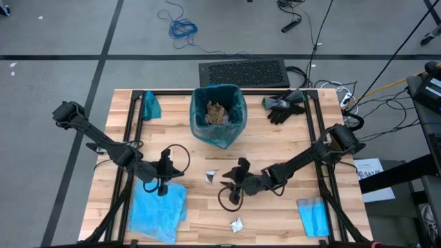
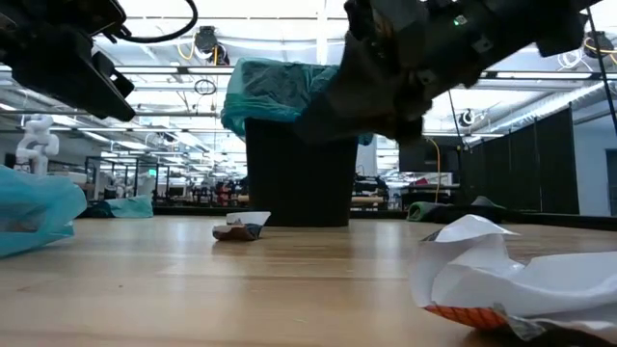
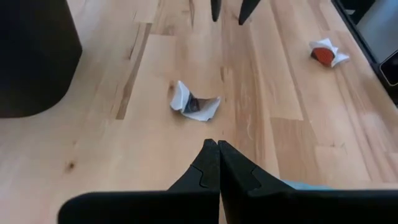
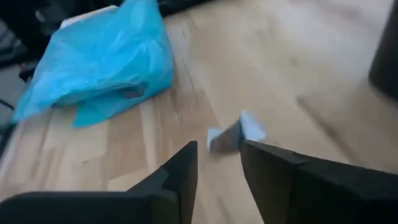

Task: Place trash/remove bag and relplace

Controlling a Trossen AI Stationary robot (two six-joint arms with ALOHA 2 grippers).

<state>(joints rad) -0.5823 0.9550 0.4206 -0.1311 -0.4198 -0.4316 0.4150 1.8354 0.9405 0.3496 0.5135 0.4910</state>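
My right fingers (image 4: 217, 163) stood partly apart, holding nothing, well above the desk (image 1: 275, 148) with a small crumpled wrapper (image 4: 236, 134) lying ahead of the gap. It looked feather-light, soft and springy, likely to skid on the wood, so I judged a pinch across its raised folds best. My left fingers (image 3: 216, 163) were pressed together, empty, nearby.

Open-plan robotics lab: rows of workbenches (image 2: 145, 198), ceiling strip lights (image 2: 289, 39).

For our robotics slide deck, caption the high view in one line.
Right gripper open beside a white wrapper; left gripper shut over the sky-blue bag; teal-lined bin behind.
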